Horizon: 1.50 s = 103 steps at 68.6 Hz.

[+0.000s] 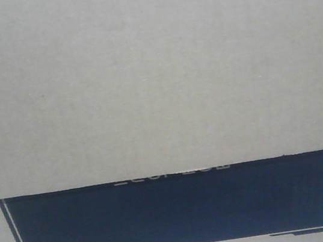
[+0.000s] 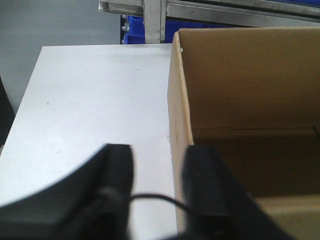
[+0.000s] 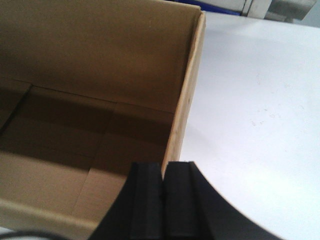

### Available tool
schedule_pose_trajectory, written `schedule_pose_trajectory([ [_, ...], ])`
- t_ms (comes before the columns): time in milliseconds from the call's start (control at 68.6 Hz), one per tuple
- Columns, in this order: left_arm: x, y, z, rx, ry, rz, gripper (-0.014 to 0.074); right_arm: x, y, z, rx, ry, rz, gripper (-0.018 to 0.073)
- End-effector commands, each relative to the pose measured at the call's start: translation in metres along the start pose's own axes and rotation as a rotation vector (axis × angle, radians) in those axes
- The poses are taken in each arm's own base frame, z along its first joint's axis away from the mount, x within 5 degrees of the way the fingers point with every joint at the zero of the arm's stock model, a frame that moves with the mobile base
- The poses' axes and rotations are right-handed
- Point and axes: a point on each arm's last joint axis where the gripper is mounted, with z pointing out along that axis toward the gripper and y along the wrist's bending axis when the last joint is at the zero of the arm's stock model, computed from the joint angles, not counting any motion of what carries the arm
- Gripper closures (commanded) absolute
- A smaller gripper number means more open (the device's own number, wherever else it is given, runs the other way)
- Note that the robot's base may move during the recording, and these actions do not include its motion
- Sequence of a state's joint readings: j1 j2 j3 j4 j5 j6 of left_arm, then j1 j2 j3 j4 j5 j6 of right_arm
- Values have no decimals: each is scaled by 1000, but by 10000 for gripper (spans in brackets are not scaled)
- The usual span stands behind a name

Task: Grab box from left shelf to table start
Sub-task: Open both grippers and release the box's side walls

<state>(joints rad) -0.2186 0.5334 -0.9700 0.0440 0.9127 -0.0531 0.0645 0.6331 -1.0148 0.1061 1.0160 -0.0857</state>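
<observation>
both pincers (image 2: 157, 185) (image 3: 162, 200) straddle opposite side walls of box (image 2: 240, 100).

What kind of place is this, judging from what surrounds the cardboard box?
Probably a warehouse or packing area. A silvery metal rack with blue plastic bins behind it stands beyond a plain white table, and on the table stands a large open brown corrugated cardboard box.

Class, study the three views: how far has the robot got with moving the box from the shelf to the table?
Done, by the look of it: the box stands on the white table, off the metal shelf behind. In hand: the right gripper pinches the box's right wall; the left gripper straddles the left wall, jaws apart. Left: letting go and withdrawing both arms. Whether the box fully rests cannot be told.
</observation>
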Motion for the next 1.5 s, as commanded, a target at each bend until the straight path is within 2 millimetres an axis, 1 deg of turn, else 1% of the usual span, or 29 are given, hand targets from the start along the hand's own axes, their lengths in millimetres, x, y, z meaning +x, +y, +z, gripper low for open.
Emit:
schedule_pose_trajectory([
  [0,9,0,-8,9,-144,-2,664,13,0,-8,16,-151,-13,502],
  [29,16,0,-10,10,-155,-2,707,19,0,-8,17,-167,-13,502],
  [44,20,1,-10,10,-162,-2,703,23,0,-10,18,-181,-13,502],
  [87,31,1,-13,10,-189,-1,684,38,0,-8,20,-193,-13,502],
  [175,53,2,-17,6,-257,8,688,63,1,-7,26,-247,-13,502],
  [204,64,3,-18,4,-293,12,688,73,1,-7,29,-283,-13,502],
  [262,75,3,-17,4,-347,16,688,86,0,-6,39,-348,-17,502],
  [320,85,3,-15,7,-384,17,688,95,0,-5,47,-415,-20,502],
  [408,97,3,-7,8,-435,25,688,109,-1,1,58,-497,-21,502],
  [539,110,2,8,16,-467,29,688,125,-4,18,78,-550,-30,502],
  [641,114,1,15,19,-479,31,688,129,-5,26,86,-582,-32,502],
  [801,116,1,16,19,-475,31,688,126,-5,24,89,-622,-33,502],
  [1398,116,1,16,19,-475,31,688,126,-5,24,89,-622,-33,502],
  [1486,119,1,20,20,-460,31,688,126,-5,24,89,-622,-33,502],
])
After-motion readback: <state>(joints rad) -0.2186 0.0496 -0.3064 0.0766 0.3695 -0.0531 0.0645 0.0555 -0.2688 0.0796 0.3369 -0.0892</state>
